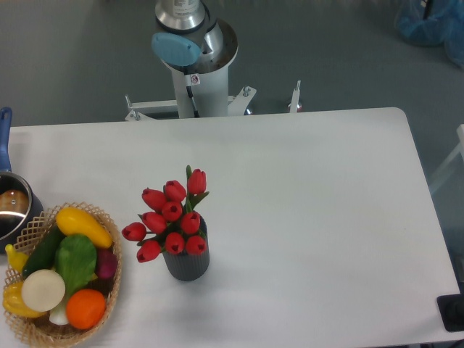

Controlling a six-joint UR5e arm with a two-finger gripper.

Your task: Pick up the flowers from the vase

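Red flowers [172, 217] stand upright in the ribbed grey vase [188, 262] on the white desk [312, 217], beside a wicker basket [109, 290]; end effector out of sight, state unknowable.

The robot arm [194, 51] is cut off by the top edge, so only its base shows and the pincer cannot be seen. The stems of the flowers [172, 215] are hidden inside the vase [188, 262]. At the left edge, the steel pot [12, 210] is cut in half, and its blue handle [4, 134] too. The wicker basket [109, 290] runs off the bottom left corner. A blue thing [431, 22] in the upper right corner is cut off and blurry. A dark thing [453, 313] at the lower right edge is too cut off to tell. The counter [326, 217] runs off the left and bottom edges
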